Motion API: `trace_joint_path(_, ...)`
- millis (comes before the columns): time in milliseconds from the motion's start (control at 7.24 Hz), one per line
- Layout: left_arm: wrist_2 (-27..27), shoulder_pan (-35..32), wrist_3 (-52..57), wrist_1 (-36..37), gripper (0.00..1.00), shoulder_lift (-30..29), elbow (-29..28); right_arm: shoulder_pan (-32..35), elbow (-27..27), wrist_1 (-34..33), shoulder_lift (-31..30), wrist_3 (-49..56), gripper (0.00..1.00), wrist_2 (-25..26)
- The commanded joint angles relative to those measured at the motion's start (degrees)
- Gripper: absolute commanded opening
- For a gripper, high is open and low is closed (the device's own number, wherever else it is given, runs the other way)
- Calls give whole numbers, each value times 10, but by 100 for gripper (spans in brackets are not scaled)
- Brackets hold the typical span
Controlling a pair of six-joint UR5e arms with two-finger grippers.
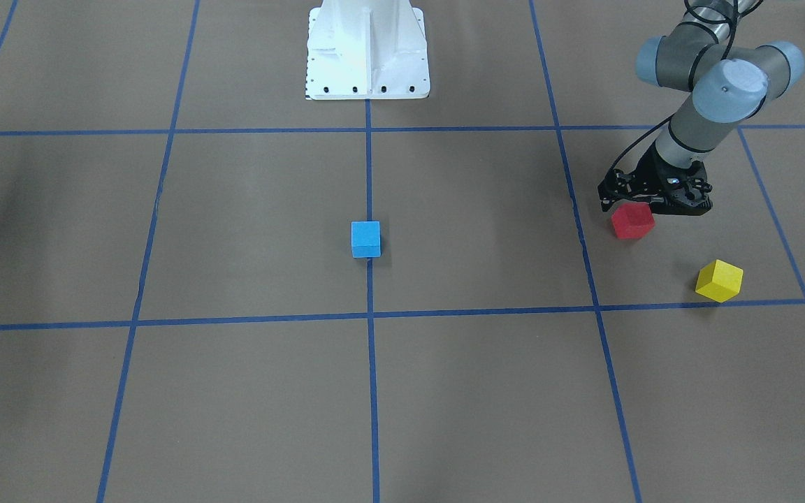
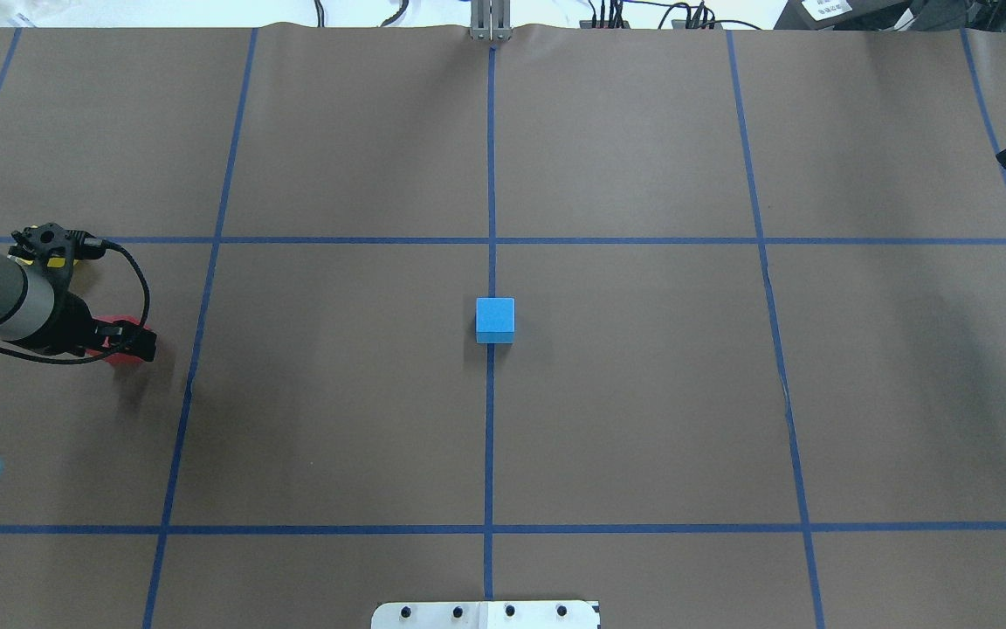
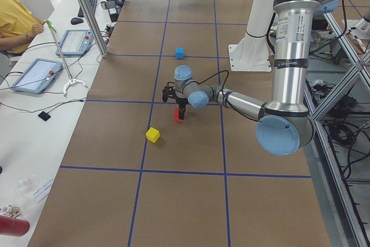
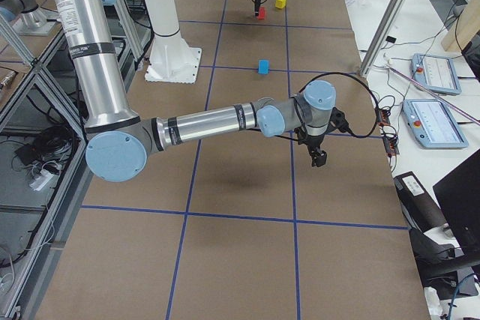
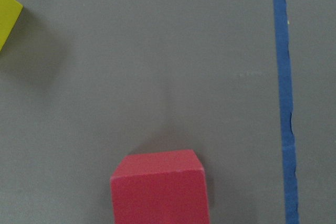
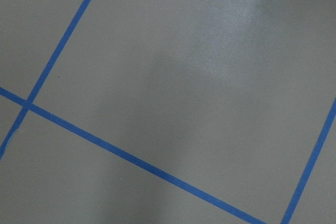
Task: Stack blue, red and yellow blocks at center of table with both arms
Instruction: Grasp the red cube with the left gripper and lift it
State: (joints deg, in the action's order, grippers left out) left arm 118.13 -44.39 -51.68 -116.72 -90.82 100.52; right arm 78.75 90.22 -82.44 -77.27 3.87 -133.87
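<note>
A table papered in brown and squared off with blue tape lines carries 3 blocks. The blue block sits on the middle tape line at the centre, where the stack is meant to rise, so it looks like the base layer. Well off to the robot's left, the left gripper has its fingers open at the red block, reaching for it from above. The block still rests on the surface. This reads as the pick-up for the 2nd layer, with a carry to the centre to follow. The yellow block lies near the red one, turned at an angle to the grid, untouched. The right gripper hangs over bare paper on the far right side, apart from all 3 blocks. Whether its fingers are spread or closed cannot be told; its wrist camera shows only paper and tape.
</note>
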Motion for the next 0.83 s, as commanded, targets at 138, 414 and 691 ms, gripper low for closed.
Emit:
trace_joint_path(138,0,0,18,0,0,-4,-8,0,-2,0,1,-1,100,2)
trace_joint_path(414,8,-2,17,11,0,-11,20,0,-2,0,1,-2,100,2)
trace_joint_path(691,4,-4,16,196,0,-113,71,0,-2,0,0,-7,100,3)
